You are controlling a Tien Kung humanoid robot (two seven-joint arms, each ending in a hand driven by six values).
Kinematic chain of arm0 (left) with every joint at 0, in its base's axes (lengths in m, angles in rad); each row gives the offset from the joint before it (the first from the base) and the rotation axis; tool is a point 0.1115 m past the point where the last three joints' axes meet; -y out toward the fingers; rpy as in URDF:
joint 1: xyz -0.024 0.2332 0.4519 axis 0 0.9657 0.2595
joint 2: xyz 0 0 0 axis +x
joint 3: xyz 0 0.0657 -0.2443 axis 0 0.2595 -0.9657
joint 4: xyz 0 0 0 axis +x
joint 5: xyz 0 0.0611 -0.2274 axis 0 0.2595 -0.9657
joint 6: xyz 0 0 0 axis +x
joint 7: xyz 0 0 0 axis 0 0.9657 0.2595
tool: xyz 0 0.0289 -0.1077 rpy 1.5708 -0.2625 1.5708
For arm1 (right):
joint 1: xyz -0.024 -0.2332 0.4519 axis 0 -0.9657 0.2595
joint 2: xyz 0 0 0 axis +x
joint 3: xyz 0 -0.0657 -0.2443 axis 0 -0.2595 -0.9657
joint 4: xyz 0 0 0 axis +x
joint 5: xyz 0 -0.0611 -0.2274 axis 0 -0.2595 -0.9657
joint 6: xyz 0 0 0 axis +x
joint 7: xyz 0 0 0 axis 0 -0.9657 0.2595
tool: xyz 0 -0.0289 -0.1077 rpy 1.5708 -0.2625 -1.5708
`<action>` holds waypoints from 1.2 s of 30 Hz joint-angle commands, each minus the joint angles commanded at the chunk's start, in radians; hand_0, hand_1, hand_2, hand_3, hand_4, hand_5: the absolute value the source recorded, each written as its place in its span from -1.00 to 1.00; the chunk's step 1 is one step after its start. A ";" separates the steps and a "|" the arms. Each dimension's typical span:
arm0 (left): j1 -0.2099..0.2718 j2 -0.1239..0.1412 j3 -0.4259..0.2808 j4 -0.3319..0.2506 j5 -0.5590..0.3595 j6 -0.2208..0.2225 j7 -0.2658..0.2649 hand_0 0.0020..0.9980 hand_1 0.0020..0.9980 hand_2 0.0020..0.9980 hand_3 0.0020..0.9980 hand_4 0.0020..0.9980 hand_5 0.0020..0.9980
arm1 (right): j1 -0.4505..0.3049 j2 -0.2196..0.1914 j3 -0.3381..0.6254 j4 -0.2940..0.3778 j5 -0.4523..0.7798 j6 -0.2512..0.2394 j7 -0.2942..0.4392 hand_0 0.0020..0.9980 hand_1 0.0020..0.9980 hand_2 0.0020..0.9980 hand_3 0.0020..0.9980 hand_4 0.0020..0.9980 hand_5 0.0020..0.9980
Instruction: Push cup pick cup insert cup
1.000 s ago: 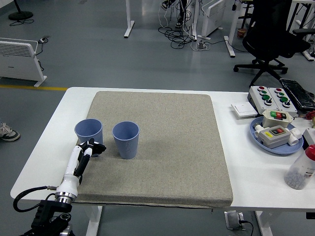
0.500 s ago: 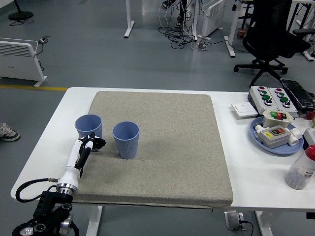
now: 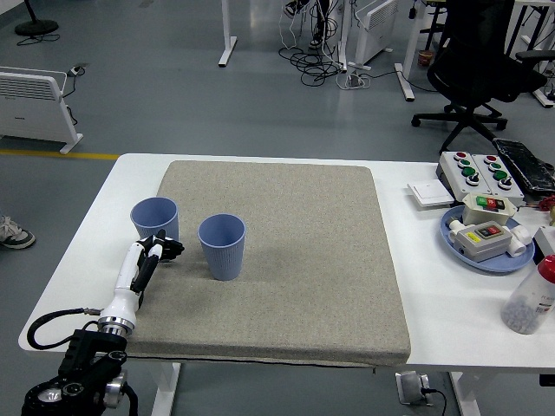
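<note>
Two blue ribbed cups stand upright on the grey mat (image 3: pixel 295 251). The left cup (image 3: pixel 154 217) is near the mat's left edge. The right cup (image 3: pixel 222 246) stands a short way to its right, apart from it. My left hand (image 3: pixel 159 248) comes in from the lower left and sits low against the near side of the left cup, fingers curled and holding nothing. The right arm is out of view.
At the right of the white table (image 3: pixel 95 234) are a blue plate (image 3: pixel 486 256) with button boxes, a control box (image 3: pixel 473 169) with red and green buttons, a white switch plate (image 3: pixel 431 194) and a clear bottle (image 3: pixel 531 299). An office chair (image 3: pixel 481 65) stands behind.
My left hand has moved away from me, and the left cup has slid a little farther back and left. The right cup has not moved.
</note>
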 joint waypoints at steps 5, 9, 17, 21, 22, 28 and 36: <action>-0.011 -0.004 0.016 0.019 -0.013 -0.002 0.000 0.13 0.10 0.03 -0.07 0.06 1.00 | 0.000 0.000 0.003 0.000 -0.004 0.000 -0.001 0.43 0.26 0.48 0.36 -0.41 0.19; -0.020 -0.005 0.030 0.039 -0.027 -0.004 0.000 0.13 0.10 0.03 -0.08 0.06 1.00 | 0.000 0.000 0.005 0.000 -0.006 0.000 -0.001 0.43 0.26 0.48 0.35 -0.41 0.19; -0.049 -0.003 0.057 0.077 -0.056 -0.008 0.000 0.13 0.10 0.03 -0.08 0.05 1.00 | 0.001 0.000 0.008 0.000 -0.013 0.000 -0.003 0.43 0.27 0.48 0.35 -0.41 0.19; -0.069 -0.003 0.085 0.102 -0.083 -0.009 0.000 0.14 0.10 0.03 -0.08 0.05 1.00 | 0.001 0.000 0.011 0.000 -0.016 -0.001 -0.003 0.43 0.26 0.48 0.35 -0.41 0.19; -0.071 -0.003 0.088 0.104 -0.086 -0.009 0.000 0.14 0.10 0.03 -0.08 0.05 1.00 | 0.001 0.000 0.011 0.000 -0.017 -0.001 -0.004 0.43 0.26 0.48 0.35 -0.41 0.19; -0.080 -0.005 0.104 0.120 -0.101 -0.010 0.000 0.14 0.10 0.03 -0.08 0.05 1.00 | 0.000 0.001 0.015 0.001 -0.025 -0.002 -0.004 0.43 0.26 0.47 0.35 -0.42 0.19; -0.011 0.017 0.052 0.022 -0.044 0.051 0.000 0.09 0.10 0.02 -0.08 0.05 1.00 | -0.003 0.002 0.014 0.000 -0.022 -0.003 -0.003 0.42 0.26 0.47 0.35 -0.42 0.19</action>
